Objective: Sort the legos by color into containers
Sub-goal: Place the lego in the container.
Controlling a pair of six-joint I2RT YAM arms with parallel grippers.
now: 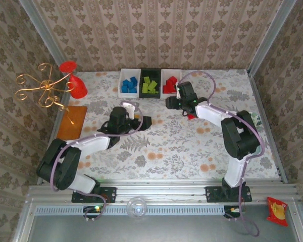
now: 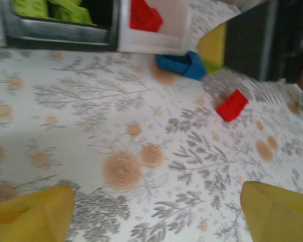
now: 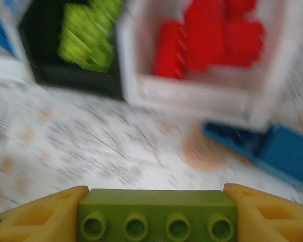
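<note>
Now right tool (image 3: 156, 204) pinches a lime four-stud brick (image 3: 156, 222); left tool (image 2: 154, 212) gapes empty.

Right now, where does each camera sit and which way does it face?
Top: above and behind, looking down at the table; left arm, right arm show.
Left wrist: low, facing the bins; left fingers open at bottom.
Right wrist: close, facing the red bin; right fingers clamp a green brick.
Shared: both wrist views see the blue brick by the red bin.
</note>
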